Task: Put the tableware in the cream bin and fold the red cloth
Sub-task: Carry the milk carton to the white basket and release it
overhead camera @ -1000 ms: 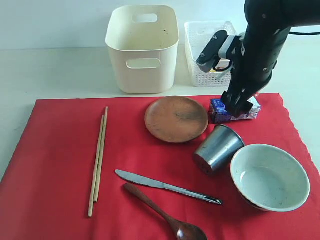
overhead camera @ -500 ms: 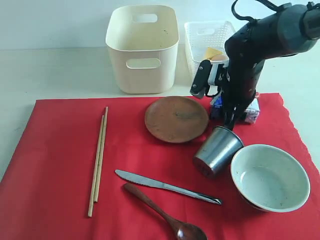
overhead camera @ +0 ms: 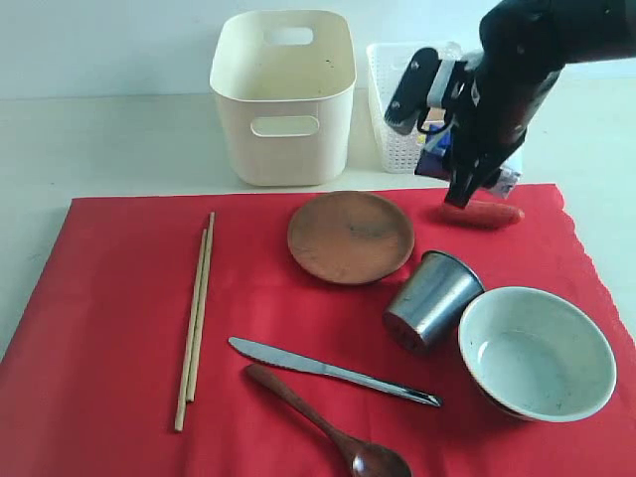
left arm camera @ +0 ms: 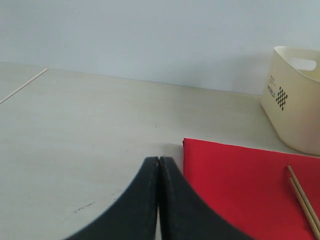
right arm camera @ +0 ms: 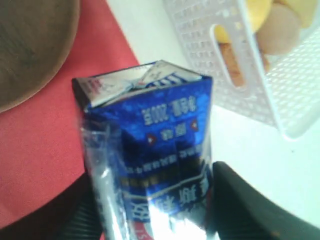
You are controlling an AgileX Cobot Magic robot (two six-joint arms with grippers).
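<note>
Close by brown plate [overhead camera: 350, 237] — carton [right arm camera: 150, 150], basket [overhead camera: 383, 147]

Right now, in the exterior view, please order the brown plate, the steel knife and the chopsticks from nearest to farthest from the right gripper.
Measured from the right gripper, shut on the blue carton:
1. the brown plate, just to its left, mid-scene.
2. the steel knife, toward the front, middle.
3. the chopsticks, on the left part of the red cloth.
</note>
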